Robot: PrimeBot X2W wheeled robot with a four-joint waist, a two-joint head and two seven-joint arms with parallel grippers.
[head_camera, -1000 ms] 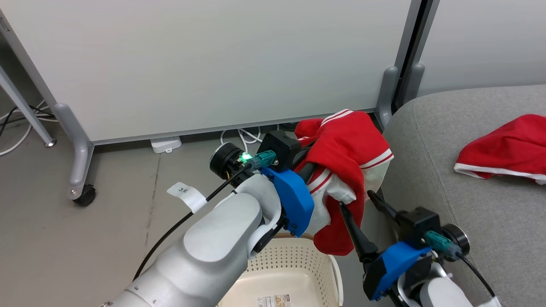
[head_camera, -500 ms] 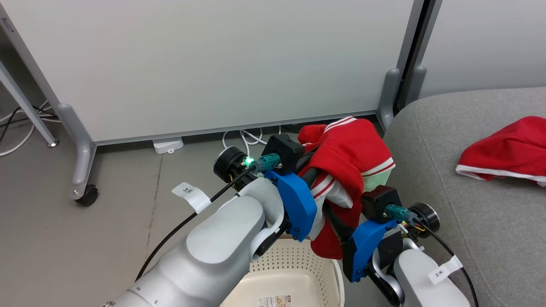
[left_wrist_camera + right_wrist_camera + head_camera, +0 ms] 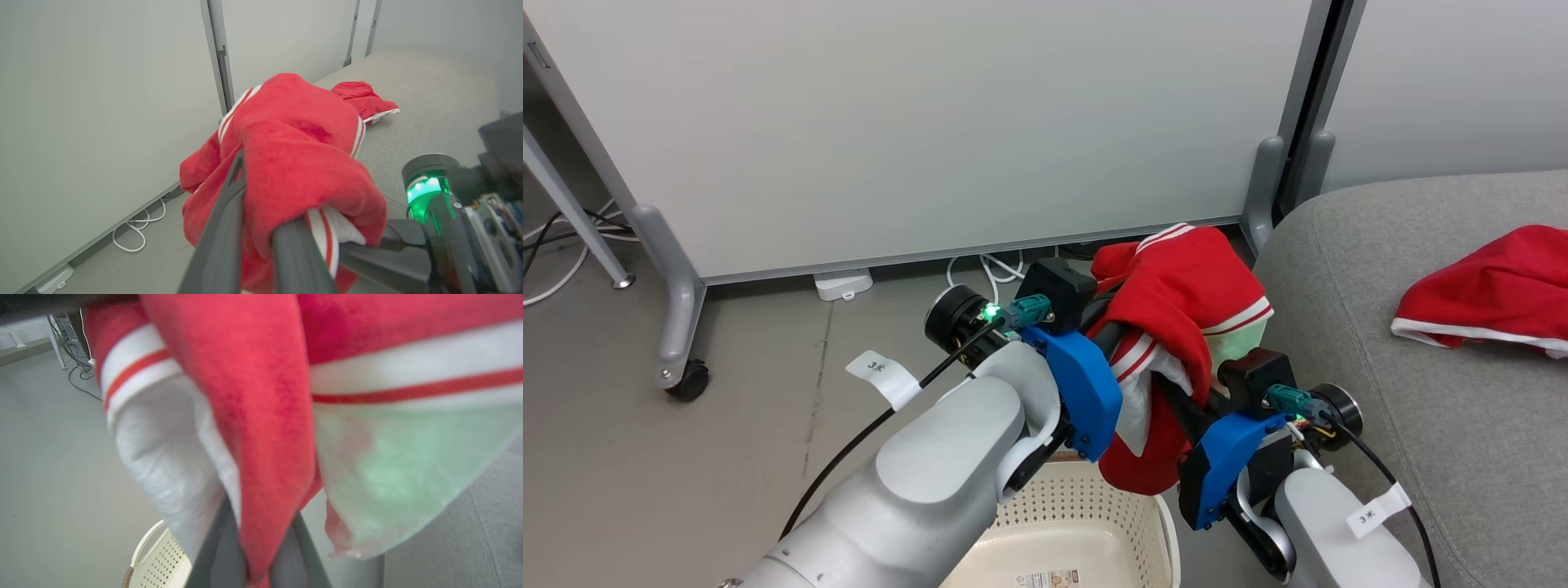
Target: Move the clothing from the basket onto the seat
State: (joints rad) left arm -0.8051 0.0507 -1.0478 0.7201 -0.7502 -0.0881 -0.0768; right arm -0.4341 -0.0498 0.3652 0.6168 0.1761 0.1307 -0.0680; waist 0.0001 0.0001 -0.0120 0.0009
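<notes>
One red garment [image 3: 1176,286] of the clothing hangs in the air above the basket [image 3: 1086,523] and beside the seat [image 3: 1421,425]. My left gripper [image 3: 1127,327] is shut on its upper folds; in the left wrist view the cloth [image 3: 294,155] is pinched in the left gripper [image 3: 261,196] and drapes over the fingers. My right gripper [image 3: 1172,400] is shut on the lower hanging part, with red fabric [image 3: 261,416] squeezed in the right gripper [image 3: 265,543]. A second red garment [image 3: 1486,294] lies on the seat.
A pale partition panel [image 3: 931,122] on castor feet [image 3: 686,380] stands behind. White cables [image 3: 988,265] and a power block [image 3: 843,282] lie on the grey floor at its base. A second panel post [image 3: 1311,171] stands by the seat's corner.
My right gripper has moved left from beside the seat onto the hanging garment and gone from open to shut on it. The left gripper kept its hold.
</notes>
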